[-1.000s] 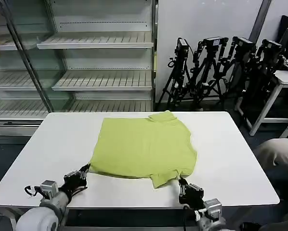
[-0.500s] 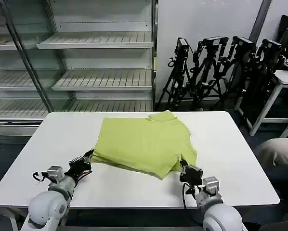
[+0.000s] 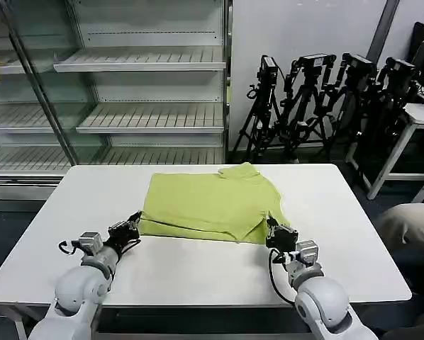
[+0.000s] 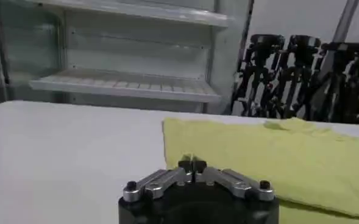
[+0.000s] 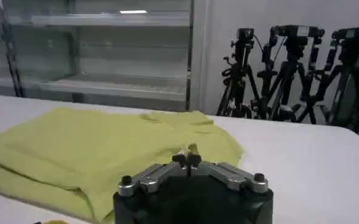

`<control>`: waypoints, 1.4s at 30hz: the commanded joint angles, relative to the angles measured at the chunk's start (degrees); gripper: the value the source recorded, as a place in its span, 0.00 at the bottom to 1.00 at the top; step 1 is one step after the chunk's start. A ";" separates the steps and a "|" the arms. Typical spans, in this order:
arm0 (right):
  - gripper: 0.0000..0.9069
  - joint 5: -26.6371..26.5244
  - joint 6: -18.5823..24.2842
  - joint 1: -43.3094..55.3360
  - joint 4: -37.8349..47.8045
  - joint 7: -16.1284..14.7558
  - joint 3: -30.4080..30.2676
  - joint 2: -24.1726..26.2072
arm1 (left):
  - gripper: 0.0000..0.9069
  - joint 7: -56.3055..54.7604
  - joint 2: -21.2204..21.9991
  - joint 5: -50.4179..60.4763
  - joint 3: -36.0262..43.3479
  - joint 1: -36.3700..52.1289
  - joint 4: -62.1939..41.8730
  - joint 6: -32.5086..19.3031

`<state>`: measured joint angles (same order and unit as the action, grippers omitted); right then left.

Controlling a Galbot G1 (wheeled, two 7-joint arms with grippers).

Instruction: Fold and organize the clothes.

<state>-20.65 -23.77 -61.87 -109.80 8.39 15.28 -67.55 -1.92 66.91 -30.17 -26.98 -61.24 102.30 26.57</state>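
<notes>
A white table (image 3: pixel 70 212) is standing before empty shelves. At the T-shirt's (image 3: pixel 208 202) near-left corner, the left gripper (image 3: pixel 132 227) is pinching the hem; at its near-right corner, the right gripper (image 3: pixel 276 231) is clamping it too. The bottom fold appears underway, with further folds probably remaining.

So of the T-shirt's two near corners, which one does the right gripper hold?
The right gripper, jaws shut, holds the T-shirt's near corner on the robot's right; the left gripper pinches the opposite near corner.
</notes>
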 commanded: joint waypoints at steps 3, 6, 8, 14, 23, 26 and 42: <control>0.00 1.09 2.19 1.75 3.68 -1.20 0.18 -0.24 | 0.01 -0.20 0.22 0.52 1.05 3.27 -4.24 -0.31; 0.00 1.29 2.47 2.17 4.31 -1.79 0.02 -0.31 | 0.01 -0.10 0.05 0.50 1.17 3.95 -4.69 -0.21; 0.00 1.46 3.06 3.04 5.14 -2.56 -0.45 -0.32 | 0.01 0.06 -0.05 0.52 1.33 4.20 -5.05 -0.17; 0.00 1.69 2.93 5.02 6.82 -2.71 -0.59 -0.86 | 0.01 0.19 0.19 1.04 1.67 5.19 -6.72 -0.16; 0.00 1.69 2.83 6.05 8.44 -2.98 -1.02 -1.12 | 0.92 0.91 0.51 2.95 1.96 6.47 -9.21 -0.46; 1.00 1.70 2.82 6.65 9.19 -3.09 -1.30 -1.26 | 1.00 1.12 0.59 3.63 2.17 6.89 -9.98 -0.76; 1.00 -1.48 -2.55 3.07 5.14 0.08 1.81 0.10 | 1.00 1.21 1.38 0.81 -2.93 4.35 -3.19 -1.17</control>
<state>-21.28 -25.68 -58.25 -103.94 8.53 16.57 -67.34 -0.77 67.56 -26.56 -27.01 -56.17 95.69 25.58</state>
